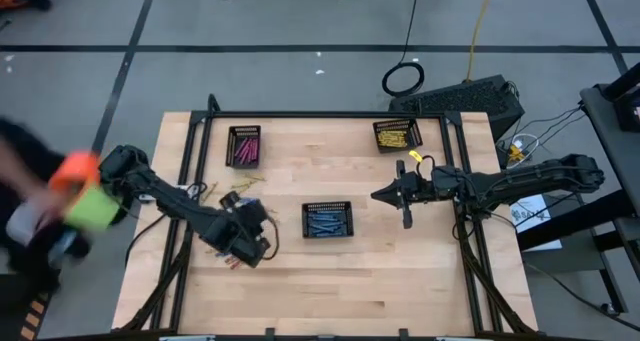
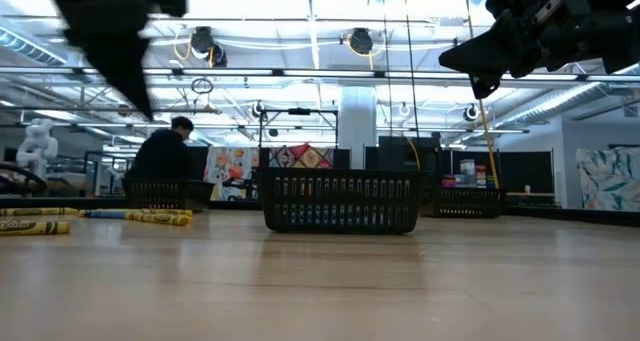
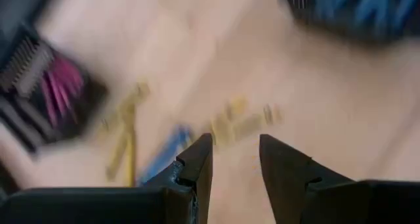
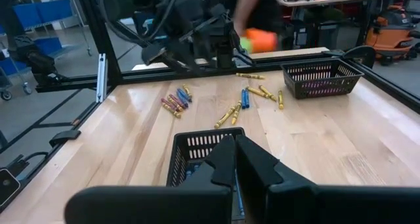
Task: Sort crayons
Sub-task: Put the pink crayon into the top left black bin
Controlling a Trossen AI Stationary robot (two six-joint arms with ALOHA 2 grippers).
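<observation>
Loose crayons, yellow, blue and pink (image 4: pixel 244 98), lie flat on the wooden table near its left side; the low view shows yellow ones (image 2: pixel 150 217). Three black mesh trays stand on the table: one with pink crayons (image 1: pixel 244 146), one with yellow crayons (image 1: pixel 397 134), and one with blue crayons (image 1: pixel 327 219). My left gripper (image 1: pixel 250 246) hangs above the table left of the blue tray, slanting down over the loose crayons (image 3: pixel 226 125). It is open, with nothing between its fingers (image 3: pixel 235 145). My right gripper (image 1: pixel 385 193) is shut and level, above the table right of the blue tray (image 4: pixel 197 152).
A person with an orange and green object (image 1: pixel 80 191) stands beyond the table's left edge. Black frame rails (image 1: pixel 190 151) run along the table's left, right and far sides. Bare wood (image 1: pixel 380 281) lies along the near edge.
</observation>
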